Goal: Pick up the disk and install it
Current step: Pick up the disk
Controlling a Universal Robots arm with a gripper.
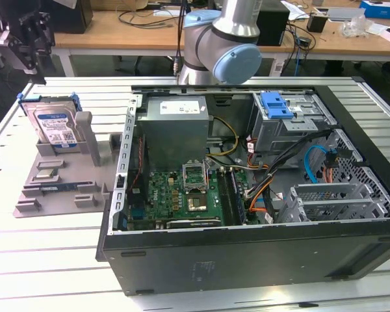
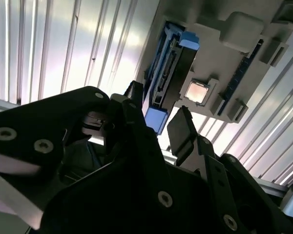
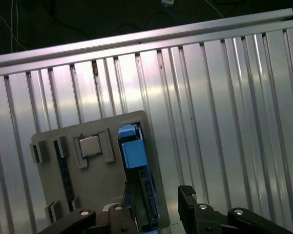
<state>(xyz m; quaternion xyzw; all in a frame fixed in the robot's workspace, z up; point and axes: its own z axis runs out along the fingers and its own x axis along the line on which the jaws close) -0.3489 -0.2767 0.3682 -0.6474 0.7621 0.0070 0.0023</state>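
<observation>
Materials and finishes. The disk (image 1: 54, 127): silver-grey metal casing with a glossy white-and-blue label, framed by a smooth blue plastic bracket (image 3: 134, 153). Holder tray (image 1: 55, 195): matt grey plastic. Table (image 1: 45, 273): ribbed aluminium with a satin sheen. Computer case (image 1: 247, 263): matt black painted sheet metal. Perforated cage (image 1: 331, 201): bare metal. Gripper (image 2: 157, 105): matt black, with bright metal screws.

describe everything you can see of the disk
The disk is a flat silver-grey drive with a white-and-blue label, framed by a blue plastic bracket. It stands on edge in a grey holder on the slatted table, at the exterior view's left of the computer case. The open gripper hangs above it, apart.
</observation>
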